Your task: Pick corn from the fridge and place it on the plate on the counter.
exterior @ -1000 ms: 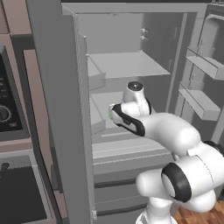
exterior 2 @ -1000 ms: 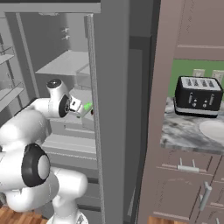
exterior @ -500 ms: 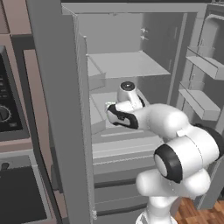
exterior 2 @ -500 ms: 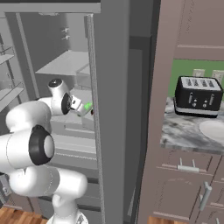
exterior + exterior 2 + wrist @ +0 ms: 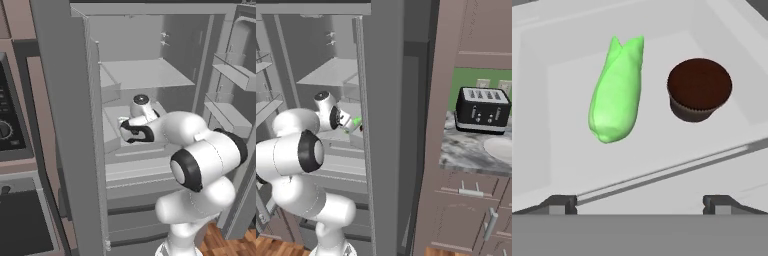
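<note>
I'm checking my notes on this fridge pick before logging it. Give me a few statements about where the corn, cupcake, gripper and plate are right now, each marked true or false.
1. The corn lies on a fridge shelf beside a brown cupcake. True.
2. The gripper is shut on the corn. False: its fingers are spread apart, short of the corn, holding nothing.
3. The corn touches the cupcake. False: bare shelf shows between them.
4. The plate sits on the counter near the toaster. True.
5. The fridge door is closed. False: it stands open, with the arm reaching inside.
</note>
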